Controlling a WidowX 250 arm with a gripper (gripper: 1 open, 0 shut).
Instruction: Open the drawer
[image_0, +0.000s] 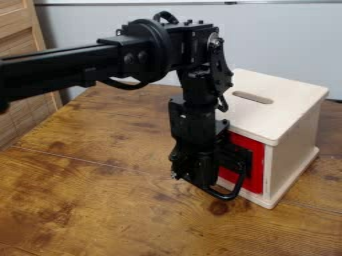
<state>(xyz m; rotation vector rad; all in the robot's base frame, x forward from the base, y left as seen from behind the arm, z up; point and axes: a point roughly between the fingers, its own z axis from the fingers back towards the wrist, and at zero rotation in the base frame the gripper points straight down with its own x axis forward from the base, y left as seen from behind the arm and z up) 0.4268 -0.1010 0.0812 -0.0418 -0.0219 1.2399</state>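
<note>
Claw (194, 172): closed, right up at the black wire handle (227, 192), can't tell if it's actually gripping it
Drawer facing: red front (245, 168) points at the table's (94, 200) near-left corner; long axis hidden, sorry
Drawer spot: just behind and right of the claw, in the wooden casing (297, 135), towards the table's right edge

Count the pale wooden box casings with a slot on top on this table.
1: the pale wooden casing with a slotted top stands on the brown wooden table, right of the black gripper in the picture. The arm could hide little else.
</note>
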